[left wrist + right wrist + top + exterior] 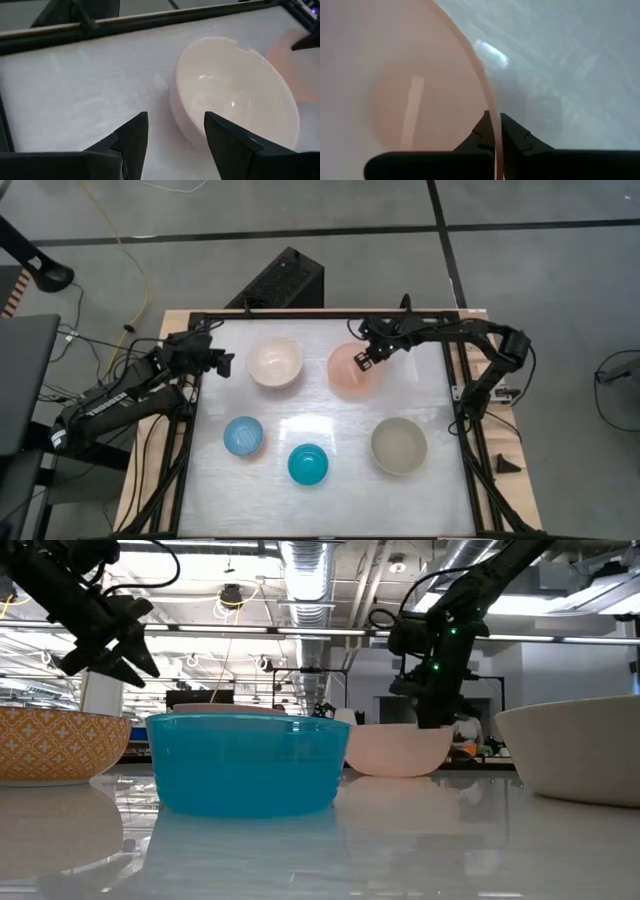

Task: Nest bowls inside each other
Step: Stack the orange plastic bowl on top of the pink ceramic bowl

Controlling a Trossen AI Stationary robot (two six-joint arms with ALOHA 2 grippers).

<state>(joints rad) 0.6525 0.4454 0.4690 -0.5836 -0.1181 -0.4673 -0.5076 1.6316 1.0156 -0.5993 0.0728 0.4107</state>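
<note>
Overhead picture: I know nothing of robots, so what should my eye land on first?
Five bowls spread over a white table. The right gripper pinches the peach bowl by its rim at the far side, while the left gripper hovers open beside the cream bowl.

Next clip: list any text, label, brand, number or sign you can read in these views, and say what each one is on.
None can be read.
Bowls: the cream-white bowl, peach-orange bowl, grey-beige bowl, light blue bowl and teal bowl carry no lettering; the light blue one shows only a pattern.
Left arm: pale marks along it, too small to read.
Room behind the table: no legible sign.
</note>
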